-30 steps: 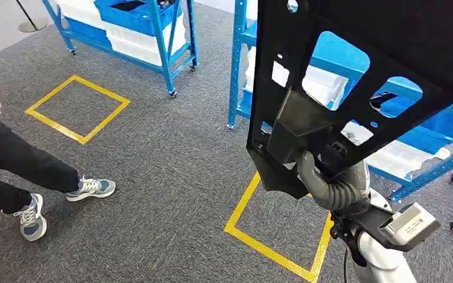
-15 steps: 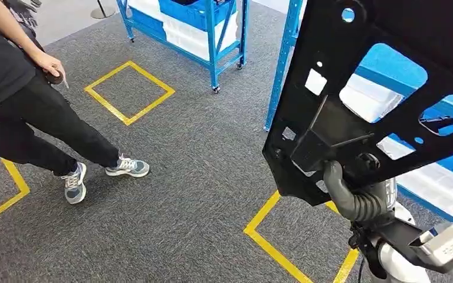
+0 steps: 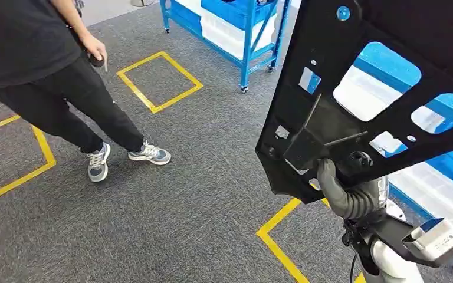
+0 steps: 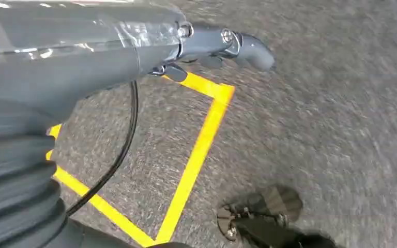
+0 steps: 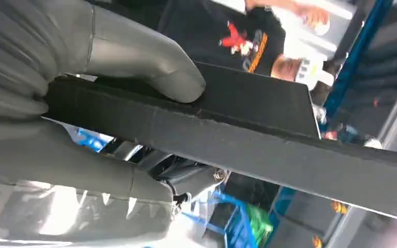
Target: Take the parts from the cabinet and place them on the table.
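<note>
One part: black panel [image 3: 354,88], raised beside the blue rack [image 3: 442,171].
Right hand [image 3: 336,183]: clasps the panel's lower edge, thumb [image 5: 150,67] on top.
Left hand [image 4: 222,46]: fingers apart, holding nothing, over carpet.
Room: person [image 3: 41,65] well apart from the panel.

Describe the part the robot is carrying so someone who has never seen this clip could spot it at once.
In the head view, look to the right, in front of the blue shelving rack with its white bins. There the right hand grips a large flat black panel by its lower edge. Unlike the bins behind it, it is a black plate pierced by big cut-out windows that the rack shows through.
</note>
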You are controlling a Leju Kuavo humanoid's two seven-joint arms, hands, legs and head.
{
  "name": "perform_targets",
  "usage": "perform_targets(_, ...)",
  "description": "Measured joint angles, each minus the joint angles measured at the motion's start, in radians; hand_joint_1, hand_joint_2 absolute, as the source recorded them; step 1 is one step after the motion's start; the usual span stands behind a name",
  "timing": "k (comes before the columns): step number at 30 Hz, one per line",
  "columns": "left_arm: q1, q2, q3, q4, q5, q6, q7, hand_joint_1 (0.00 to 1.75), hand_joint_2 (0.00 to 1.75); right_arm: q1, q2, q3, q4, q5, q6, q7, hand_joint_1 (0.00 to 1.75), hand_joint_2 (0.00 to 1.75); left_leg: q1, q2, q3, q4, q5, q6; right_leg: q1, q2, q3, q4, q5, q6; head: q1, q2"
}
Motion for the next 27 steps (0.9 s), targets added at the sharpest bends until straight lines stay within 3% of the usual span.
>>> perform_targets(1,-0.003,0.000,0.000,0.000,-0.001,0.000,0.000,0.00,1.75,0.002,0.000,-0.002,-0.003,0.000,0.000,0.000,1.75,1.75,0.002,-0.011,-0.004,0.000,0.003,0.005,-0.001,0.036,-0.019,0.045,-0.035,0.000,0.002,0.000)
perform_targets(3,-0.006,0.000,0.000,0.000,-0.005,0.000,0.003,0.00,1.75,0.009,0.000,-0.008,-0.004,0.005,0.000,0.000,1.75,1.75,0.002,-0.039,-0.012,0.000,0.008,0.012,-0.001,0.070,-0.093,0.207,-0.113,0.000,0.020,0.000)
perform_targets(4,-0.006,0.000,0.000,0.000,-0.007,-0.001,0.005,0.00,1.75,0.015,0.000,-0.008,-0.003,0.006,0.000,0.001,1.75,1.75,0.002,-0.053,-0.015,0.001,0.010,0.015,-0.001,0.073,-0.121,0.270,-0.130,0.000,0.024,0.000)
perform_targets(5,-0.003,0.000,0.000,0.000,-0.008,-0.002,0.005,0.00,1.75,0.018,0.000,-0.008,-0.004,0.007,0.000,0.002,1.75,1.75,0.002,-0.065,-0.016,0.001,0.012,0.015,-0.001,0.076,-0.127,0.282,-0.122,-0.001,0.025,0.000)
perform_targets(6,-0.001,0.000,0.000,0.000,-0.008,-0.002,0.005,0.00,1.75,0.020,0.000,-0.008,-0.004,0.007,0.000,0.002,1.75,1.75,0.002,-0.080,-0.017,0.002,0.013,0.015,-0.001,0.078,-0.110,0.250,-0.092,-0.002,0.027,0.000)
perform_targets(7,0.000,0.000,0.000,0.000,-0.009,-0.002,0.005,0.00,1.75,0.019,0.000,-0.009,-0.004,0.007,0.000,0.002,1.75,1.75,0.003,-0.096,-0.016,0.002,0.015,0.014,-0.002,0.083,-0.074,0.179,-0.048,-0.002,0.030,0.000)
perform_targets(8,-0.001,0.000,0.000,0.000,-0.009,-0.002,0.005,0.00,1.75,0.019,0.000,-0.009,-0.004,0.008,0.000,0.002,1.75,1.75,0.004,-0.110,-0.016,0.002,0.017,0.011,-0.003,0.103,-0.027,0.086,-0.001,-0.004,0.032,0.000)
perform_targets(9,-0.002,-0.001,0.000,0.000,-0.010,-0.003,0.005,0.00,1.75,0.019,0.000,-0.009,-0.004,0.009,0.000,0.002,1.75,1.75,0.006,-0.120,-0.017,0.002,0.018,0.008,-0.006,0.152,0.008,0.010,0.021,-0.006,0.034,0.000)
perform_targets(10,-0.004,-0.001,0.000,0.000,-0.012,-0.004,0.005,0.00,1.75,0.020,0.000,-0.009,-0.004,0.010,0.000,0.003,1.75,1.75,0.003,-0.134,-0.025,0.004,0.023,0.001,-0.008,0.188,0.015,-0.009,0.010,-0.009,0.035,0.000)
perform_targets(13,0.001,-0.001,0.000,0.000,-0.015,-0.007,0.006,0.00,1.75,0.021,0.000,-0.010,-0.006,0.011,0.000,0.004,1.75,1.75,0.015,-0.165,-0.040,-0.005,0.040,-0.023,0.003,0.161,0.017,-0.016,0.008,-0.013,0.036,0.000)
perform_targets(14,0.004,-0.001,0.000,0.000,-0.016,-0.007,0.007,0.00,1.75,0.020,0.000,-0.009,-0.006,0.011,0.000,0.004,1.75,1.75,0.009,-0.178,-0.042,-0.007,0.045,-0.031,-0.004,0.146,0.019,-0.024,0.014,-0.021,0.034,0.000)
perform_targets(15,0.005,-0.001,0.000,0.000,-0.017,-0.008,0.009,0.00,1.75,0.018,0.000,-0.009,-0.005,0.011,0.000,0.004,1.75,1.75,0.009,-0.133,-0.045,0.005,0.034,-0.029,-0.012,0.129,0.020,-0.029,0.019,-0.026,0.034,0.000)
perform_targets(16,0.004,-0.001,0.000,0.000,-0.018,-0.009,0.010,0.00,1.75,0.020,0.000,-0.009,-0.006,0.012,0.000,0.003,1.75,1.75,0.002,-0.079,-0.056,0.035,0.009,-0.029,-0.011,0.119,0.021,-0.029,0.019,-0.029,0.023,0.000)
perform_targets(17,0.002,-0.001,0.000,0.000,-0.018,-0.009,0.011,0.00,1.75,0.022,0.000,-0.010,-0.006,0.012,0.000,0.003,1.75,1.75,0.004,-0.053,-0.081,0.098,-0.031,-0.031,-0.009,0.102,0.021,-0.029,0.018,-0.031,0.015,0.000)
perform_targets(19,0.000,-0.001,-0.001,0.000,-0.021,-0.009,0.016,0.00,1.75,0.024,0.000,-0.010,-0.006,0.012,0.000,0.004,1.75,1.75,0.007,-0.041,-0.138,0.245,-0.100,-0.033,-0.006,0.073,0.020,-0.029,0.018,-0.032,0.010,0.000)
perform_targets(20,0.001,-0.001,-0.001,0.000,-0.021,-0.010,0.018,0.00,1.75,0.026,0.000,-0.009,-0.006,0.012,0.000,0.004,1.75,1.75,0.007,-0.041,-0.153,0.291,-0.113,-0.034,-0.006,0.057,0.020,-0.029,0.018,-0.032,0.006,0.000)
perform_targets(21,0.002,-0.001,-0.001,0.000,-0.023,-0.010,0.018,0.00,1.75,0.028,0.000,-0.010,-0.006,0.012,0.000,0.004,1.75,1.75,0.008,-0.041,-0.140,0.282,-0.099,-0.034,-0.006,0.043,0.020,-0.028,0.018,-0.032,0.003,0.000)
perform_targets(23,0.003,-0.001,-0.001,0.000,-0.024,-0.009,0.018,0.00,1.75,0.029,0.000,-0.010,-0.006,0.012,0.000,0.004,1.75,1.75,0.011,-0.027,-0.059,0.143,-0.033,-0.033,-0.007,0.020,0.022,-0.027,0.016,-0.029,-0.008,0.000)
perform_targets(24,0.002,-0.001,-0.001,0.000,-0.024,-0.009,0.018,0.00,1.75,0.029,0.000,-0.010,-0.006,0.012,0.000,0.004,1.75,1.75,0.011,0.004,-0.008,0.054,0.000,-0.033,-0.007,0.012,0.024,-0.025,0.014,-0.025,-0.012,0.000)
perform_targets(25,0.001,-0.001,-0.001,0.000,-0.025,-0.009,0.018,0.00,1.75,0.029,0.000,-0.010,-0.006,0.012,0.000,0.004,1.75,1.75,0.005,0.057,0.014,0.011,-0.014,-0.037,-0.003,0.003,0.024,-0.025,0.011,-0.021,-0.020,0.000)
perform_targets(26,-0.002,-0.004,-0.001,0.000,-0.026,-0.009,0.016,0.00,1.75,0.029,0.000,-0.011,-0.006,0.012,0.000,0.004,1.75,1.75,0.000,0.055,0.008,0.001,-0.008,-0.024,0.005,-0.003,0.020,-0.017,0.009,-0.017,-0.030,0.000)
perform_targets(27,-0.002,-0.004,-0.001,0.000,-0.027,-0.009,0.015,0.00,1.75,0.029,0.000,-0.011,-0.007,0.013,0.000,0.004,1.75,1.75,-0.001,0.044,0.003,0.004,-0.008,-0.020,0.005,-0.010,0.020,-0.020,0.011,-0.014,-0.021,0.000)
